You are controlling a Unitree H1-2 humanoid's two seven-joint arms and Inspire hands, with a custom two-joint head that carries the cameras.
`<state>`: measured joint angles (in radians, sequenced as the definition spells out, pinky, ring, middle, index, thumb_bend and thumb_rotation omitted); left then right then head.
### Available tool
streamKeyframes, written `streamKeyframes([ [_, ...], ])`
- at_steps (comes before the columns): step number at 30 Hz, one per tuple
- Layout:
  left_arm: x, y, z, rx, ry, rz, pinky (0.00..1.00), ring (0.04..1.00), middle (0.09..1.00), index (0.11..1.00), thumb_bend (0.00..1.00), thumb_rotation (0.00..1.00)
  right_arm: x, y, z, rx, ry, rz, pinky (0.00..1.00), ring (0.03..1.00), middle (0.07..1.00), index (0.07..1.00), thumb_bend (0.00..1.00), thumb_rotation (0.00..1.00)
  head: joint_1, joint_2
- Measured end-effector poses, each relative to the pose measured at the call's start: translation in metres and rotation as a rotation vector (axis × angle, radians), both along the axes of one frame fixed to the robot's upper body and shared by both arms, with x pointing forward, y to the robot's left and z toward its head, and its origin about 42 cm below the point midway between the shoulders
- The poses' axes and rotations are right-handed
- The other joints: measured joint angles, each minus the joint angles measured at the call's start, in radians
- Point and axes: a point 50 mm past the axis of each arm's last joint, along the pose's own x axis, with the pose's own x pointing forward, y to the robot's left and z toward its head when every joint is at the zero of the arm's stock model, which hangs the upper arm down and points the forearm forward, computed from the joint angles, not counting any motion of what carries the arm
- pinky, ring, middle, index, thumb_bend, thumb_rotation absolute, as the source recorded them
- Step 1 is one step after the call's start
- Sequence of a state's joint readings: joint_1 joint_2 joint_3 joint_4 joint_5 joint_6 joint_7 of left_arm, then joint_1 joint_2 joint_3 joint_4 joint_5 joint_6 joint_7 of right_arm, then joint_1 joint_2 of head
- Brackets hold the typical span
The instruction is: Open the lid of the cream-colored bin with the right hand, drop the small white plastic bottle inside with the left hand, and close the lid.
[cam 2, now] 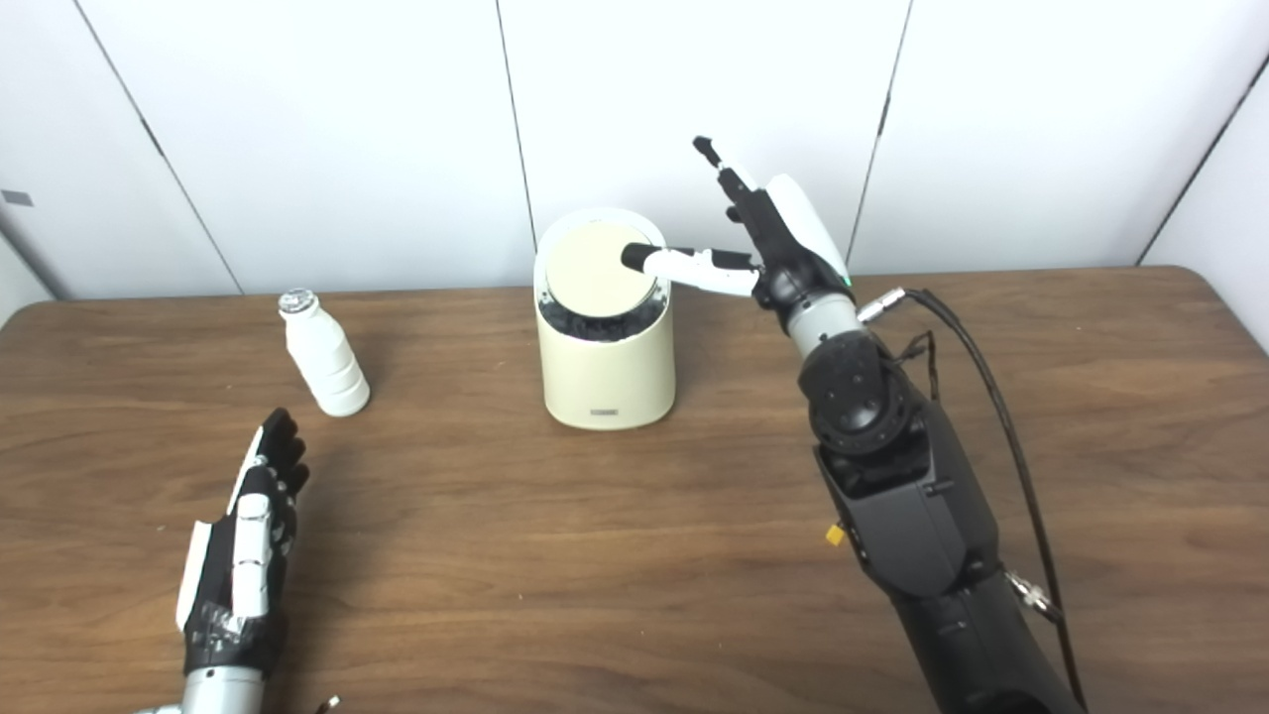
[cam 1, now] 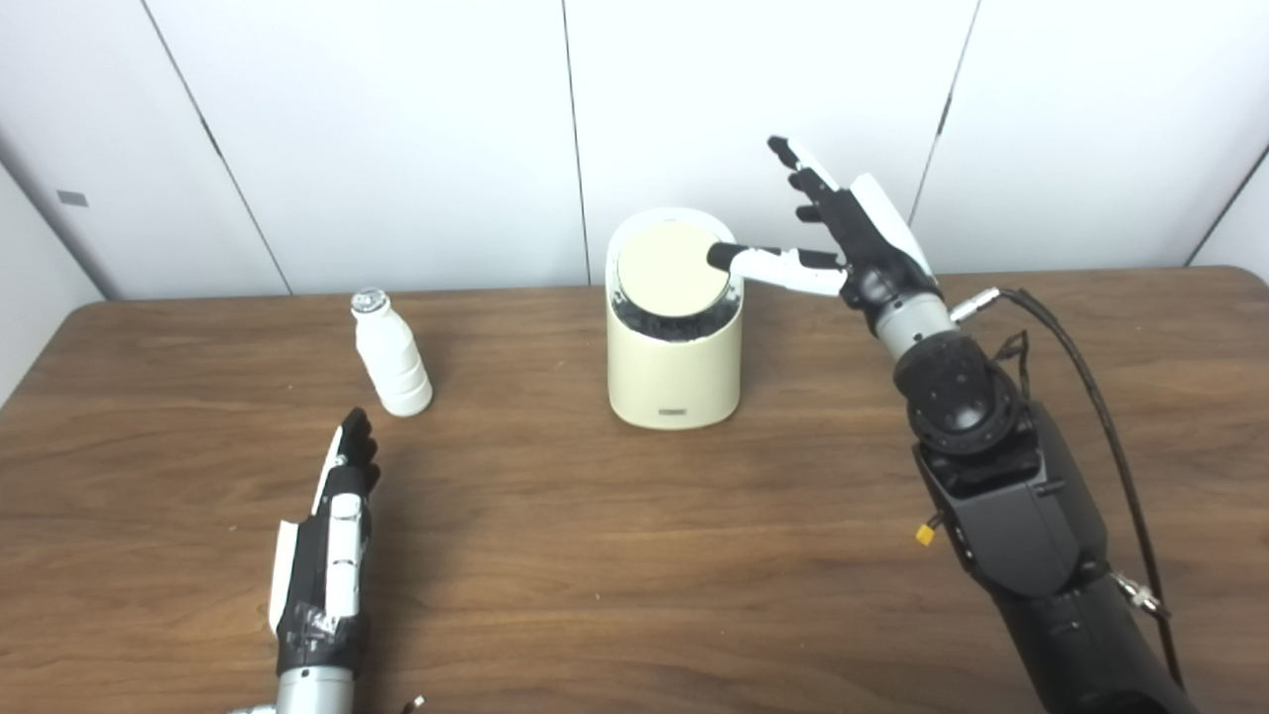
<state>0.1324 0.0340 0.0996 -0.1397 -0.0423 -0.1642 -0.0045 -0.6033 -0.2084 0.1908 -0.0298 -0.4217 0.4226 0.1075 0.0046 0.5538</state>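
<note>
Nearest the camera, the left hand (cam 1: 322, 555) lies low over the dark brown wood-grain table (cam 1: 595, 555) at the front left. Its fingers are straight and held together, pointing away toward the far edge; it grips nothing. The palm is raised clear of the wood.

Just beyond those fingertips, apart from them, stands the small white ribbed plastic bottle (cam 1: 391, 355) with a silvery foil cap. It is upright, leaning slightly left in both views, and sits on the table left of centre.

Further back at centre is the cream-coloured cylindrical bin (cam 1: 674, 367), well apart from the bottle and to its right. A small label shows low on its front. Its round cream lid (cam 1: 670, 270) is shut, with a glossy dark crescent of trim along the front.

The right hand (cam 1: 843, 228) is raised beside the bin's upper right. The thumb (cam 1: 768, 263) stretches left and its dark tip hovers above the right side of the lid. The other fingers (cam 1: 803, 169) are spread open, pointing up toward the white panelled wall (cam 1: 397, 119). This hand holds nothing.
</note>
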Motion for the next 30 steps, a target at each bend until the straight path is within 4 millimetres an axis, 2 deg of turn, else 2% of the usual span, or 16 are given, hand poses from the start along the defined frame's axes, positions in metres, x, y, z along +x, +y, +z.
streamKeyframes([
  [6,-0.001,-0.003,0.0,-0.001,0.0,-0.001,1.0,1.0,1.0,1.0,0.42,1.0,0.016,0.007,-0.011,-0.068,0.021,0.009,0.85,0.923,0.94,0.944,0.88,0.51,0.003,0.005],
  [11,-0.002,-0.005,0.0,0.012,0.001,0.0,1.0,1.0,1.0,1.0,0.42,1.0,0.027,0.015,-0.013,-0.142,-0.014,0.022,0.82,0.91,0.928,0.942,0.91,0.56,0.005,0.009],
  [16,-0.002,-0.006,0.0,0.008,0.001,0.003,1.0,1.0,0.997,0.988,0.44,1.0,0.03,0.023,-0.011,-0.19,-0.022,0.038,0.86,0.927,0.939,0.95,0.85,0.5,0.008,0.012],
  [30,-0.004,-0.01,0.0,-0.014,-0.001,0.004,1.0,1.0,1.0,0.996,0.46,1.0,0.039,0.027,-0.015,-0.206,0.007,0.036,0.91,0.943,0.953,0.971,0.83,0.46,0.008,0.02],
])
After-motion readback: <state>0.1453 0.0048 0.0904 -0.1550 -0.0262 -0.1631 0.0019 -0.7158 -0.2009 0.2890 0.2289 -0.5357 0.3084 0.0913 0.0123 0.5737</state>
